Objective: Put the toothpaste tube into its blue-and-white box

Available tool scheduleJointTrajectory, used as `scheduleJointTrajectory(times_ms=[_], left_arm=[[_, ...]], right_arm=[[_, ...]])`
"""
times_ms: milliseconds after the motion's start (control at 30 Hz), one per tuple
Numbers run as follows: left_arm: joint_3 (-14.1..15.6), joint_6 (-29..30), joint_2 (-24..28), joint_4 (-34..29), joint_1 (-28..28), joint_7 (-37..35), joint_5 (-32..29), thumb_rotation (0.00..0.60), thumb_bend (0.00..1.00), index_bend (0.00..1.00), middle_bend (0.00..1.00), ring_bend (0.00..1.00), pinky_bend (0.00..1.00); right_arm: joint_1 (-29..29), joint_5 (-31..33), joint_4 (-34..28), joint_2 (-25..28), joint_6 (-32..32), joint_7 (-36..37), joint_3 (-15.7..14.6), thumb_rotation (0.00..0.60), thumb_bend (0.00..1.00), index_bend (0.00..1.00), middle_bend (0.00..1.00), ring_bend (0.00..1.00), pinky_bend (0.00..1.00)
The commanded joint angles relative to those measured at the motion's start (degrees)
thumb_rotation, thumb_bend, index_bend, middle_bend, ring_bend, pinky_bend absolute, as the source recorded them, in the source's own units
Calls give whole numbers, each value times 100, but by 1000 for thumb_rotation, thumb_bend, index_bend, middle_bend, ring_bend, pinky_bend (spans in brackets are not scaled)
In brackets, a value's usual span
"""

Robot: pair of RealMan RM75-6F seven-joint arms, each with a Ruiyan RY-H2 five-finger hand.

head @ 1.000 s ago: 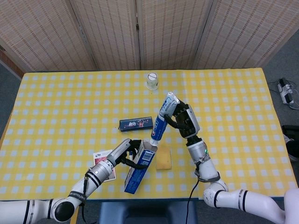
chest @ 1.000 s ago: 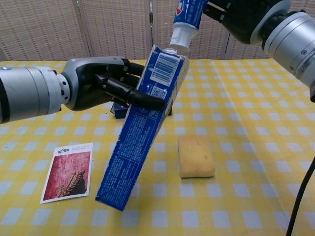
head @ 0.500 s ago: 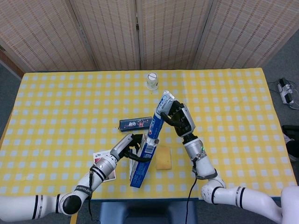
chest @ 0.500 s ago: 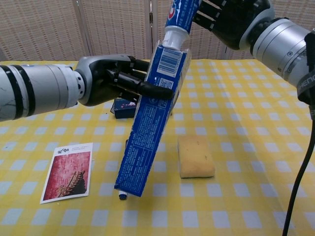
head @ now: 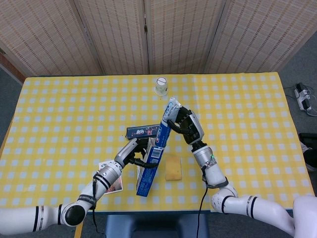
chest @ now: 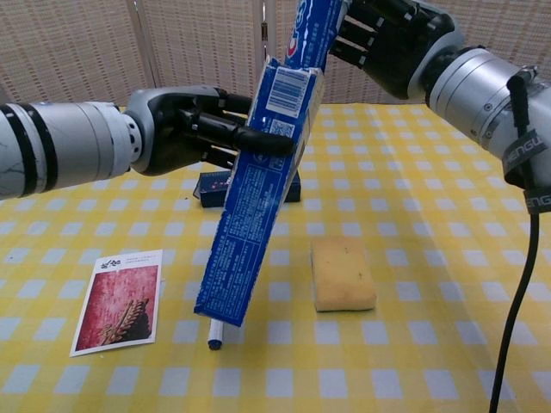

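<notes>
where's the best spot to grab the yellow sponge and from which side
Grip the sponge across its two long sides, coming straight down from above. It lies flat on the table, a narrow rectangle with its long axis running away from the robot. The left hand looks nearer, but it holds the toothpaste box.

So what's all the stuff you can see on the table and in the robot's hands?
toothpaste tube: one, blue and white, partly inside the top of the box, held by the right hand
box: one, blue and white, tilted above the table, held by the left hand
small box: one, dark blue, lying flat behind the big box
sponge: one, yellow, on the table right of the box
card: one, red picture, near the front left
cup: one, clear, far side of the table
tablecloth: one, yellow and white checks
left hand: one, grips the box
right hand: one, grips the tube
</notes>
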Motion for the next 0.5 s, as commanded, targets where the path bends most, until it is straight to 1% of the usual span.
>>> scheduleJointTrajectory(times_ms=[33,233,333,500], left_arm=[[-6,10,45,9,38,-41,83,600,154,527,577,506,627],[3,1,169,-43,122,-140,264,600,154,528,578,506,628],[-9,-65,214,-19,141,-238,273,600,154,528,578,506,628],[38,14,204,-11,159,-210,341,600,154,528,578,505,628]], right_arm=[[49,-32,73,-54,-67,-69,-59,600,337,794,612,664,556],[86,-91,81,-6,-240,-235,-206,600,337,794,613,664,556],[76,-13,88,-5,-367,-210,-259,600,337,794,612,662,556],[71,-25,56,11,-469,-179,-306,600,337,794,610,661,557]])
